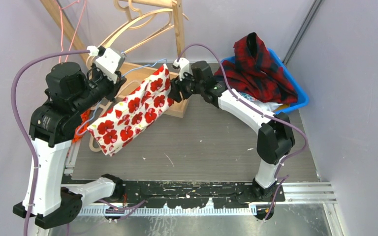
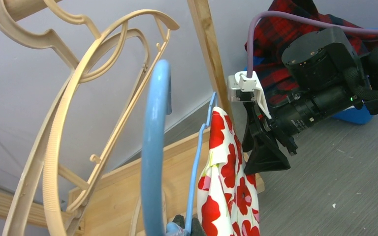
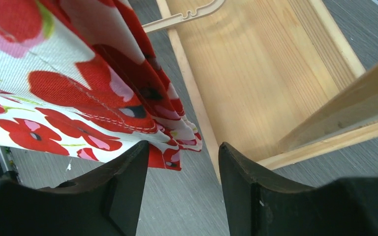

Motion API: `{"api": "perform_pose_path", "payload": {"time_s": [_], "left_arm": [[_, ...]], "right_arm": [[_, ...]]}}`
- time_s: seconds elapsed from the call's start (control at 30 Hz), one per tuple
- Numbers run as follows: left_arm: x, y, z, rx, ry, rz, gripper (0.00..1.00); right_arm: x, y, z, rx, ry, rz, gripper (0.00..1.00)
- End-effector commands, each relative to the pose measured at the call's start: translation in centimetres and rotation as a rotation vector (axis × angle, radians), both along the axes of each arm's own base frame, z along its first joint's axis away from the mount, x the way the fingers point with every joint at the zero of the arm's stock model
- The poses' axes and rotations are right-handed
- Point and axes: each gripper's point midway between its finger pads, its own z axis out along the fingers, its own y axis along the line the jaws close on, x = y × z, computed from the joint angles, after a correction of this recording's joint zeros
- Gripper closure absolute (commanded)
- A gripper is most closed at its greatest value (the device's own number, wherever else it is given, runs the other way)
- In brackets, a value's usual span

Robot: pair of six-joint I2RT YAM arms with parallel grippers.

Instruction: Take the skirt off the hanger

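Your left gripper [image 2: 181, 227] is clamping the blue hanger [image 2: 155, 147], and your right gripper [image 3: 183, 155] is standing open just short of the floral skirt's [image 1: 138, 110] corner. You should be closing on cloth alone, clear of the wooden rack [image 3: 256, 73]. The skirt is hanging over the table's far-left part, its long axis slanting from the rack down toward the left edge.

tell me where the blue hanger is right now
In the left wrist view the blue hanger rises at centre from the left gripper, with the floral skirt hanging on its right and beige hangers to its left.
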Motion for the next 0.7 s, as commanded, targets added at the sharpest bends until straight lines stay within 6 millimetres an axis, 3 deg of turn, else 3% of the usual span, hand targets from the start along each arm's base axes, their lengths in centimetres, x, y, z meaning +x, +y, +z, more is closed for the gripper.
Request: {"api": "perform_pose_path", "payload": {"time_s": [0.0, 0.37, 0.6, 0.63, 0.67], "left_arm": [[-0.6, 0.7, 3.4, -0.013, -0.125, 0.017, 1.00], [-0.7, 0.7, 3.4, 0.003, -0.130, 0.023, 1.00], [-0.6, 0.7, 3.0, 0.012, -0.122, 0.026, 1.00], [-0.6, 0.7, 3.0, 0.012, -0.123, 0.024, 1.00], [-0.6, 0.7, 3.1, 0.012, -0.124, 0.025, 1.00]], "right_arm": [[0.1, 1.6, 3.4, 0.095, -0.081, 0.072, 0.41], [0.3, 3.3, 2.9, 0.144, -0.039, 0.114, 0.37], [-1.2, 5.6, 3.9, 0.205, -0.005, 0.195, 0.38], [-1.5, 5.8, 4.1, 0.203, -0.005, 0.201, 0.40], [-1.7, 5.9, 4.3, 0.198, -0.006, 0.206, 0.48]]}}
